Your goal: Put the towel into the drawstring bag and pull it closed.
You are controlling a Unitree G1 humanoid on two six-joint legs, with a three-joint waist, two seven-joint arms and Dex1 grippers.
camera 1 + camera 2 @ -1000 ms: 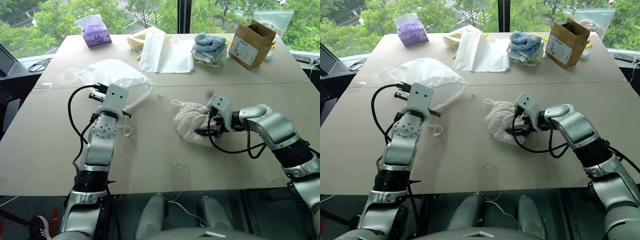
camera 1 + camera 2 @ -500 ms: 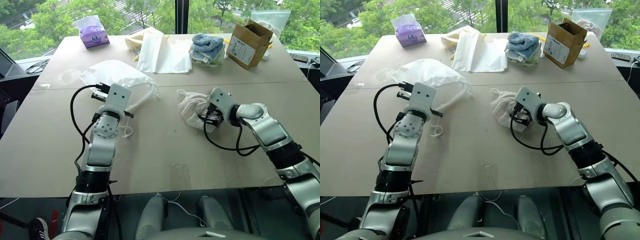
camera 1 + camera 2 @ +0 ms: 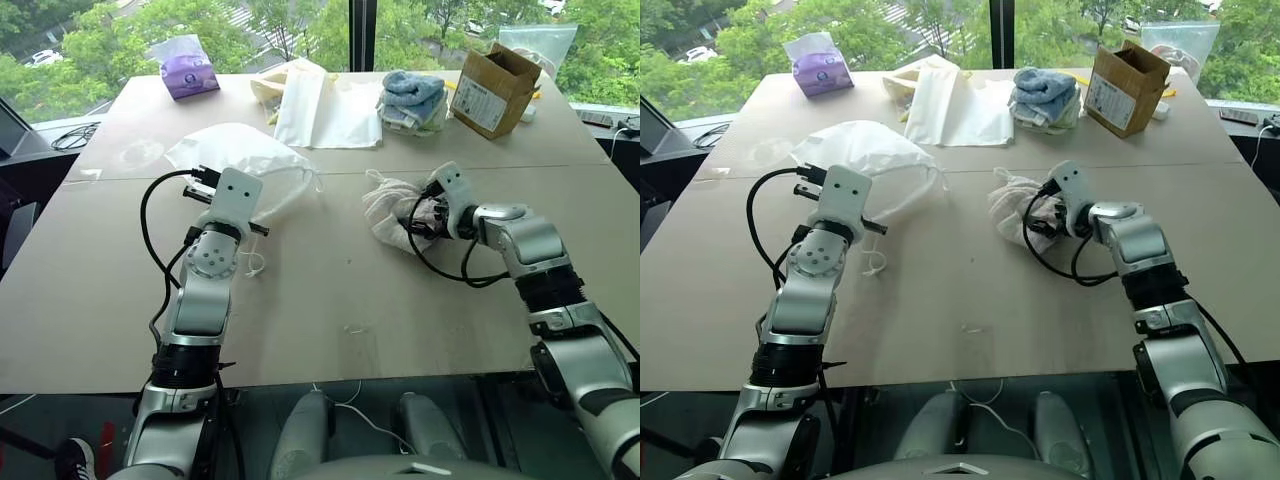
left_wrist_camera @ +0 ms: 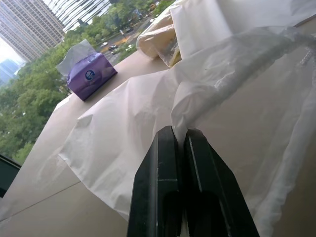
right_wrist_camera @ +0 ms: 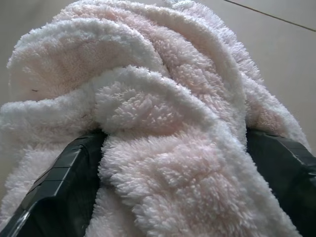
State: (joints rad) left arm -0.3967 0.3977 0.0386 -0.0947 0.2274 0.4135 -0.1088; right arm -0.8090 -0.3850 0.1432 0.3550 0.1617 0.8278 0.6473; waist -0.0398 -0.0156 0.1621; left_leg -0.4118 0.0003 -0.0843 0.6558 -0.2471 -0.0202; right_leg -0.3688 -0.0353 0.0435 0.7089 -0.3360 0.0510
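R grip (image 5: 173,163) wide, astride towel (image 5: 148,98) | L grip (image 4: 178,148) pinched on bag (image 4: 123,128) edge

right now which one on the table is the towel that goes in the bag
On the near half of the table, look right of centre, at the right gripper. The towel is the crumpled cream-white fluffy cloth between its fingers, unlike the folded blue towels at the far edge.
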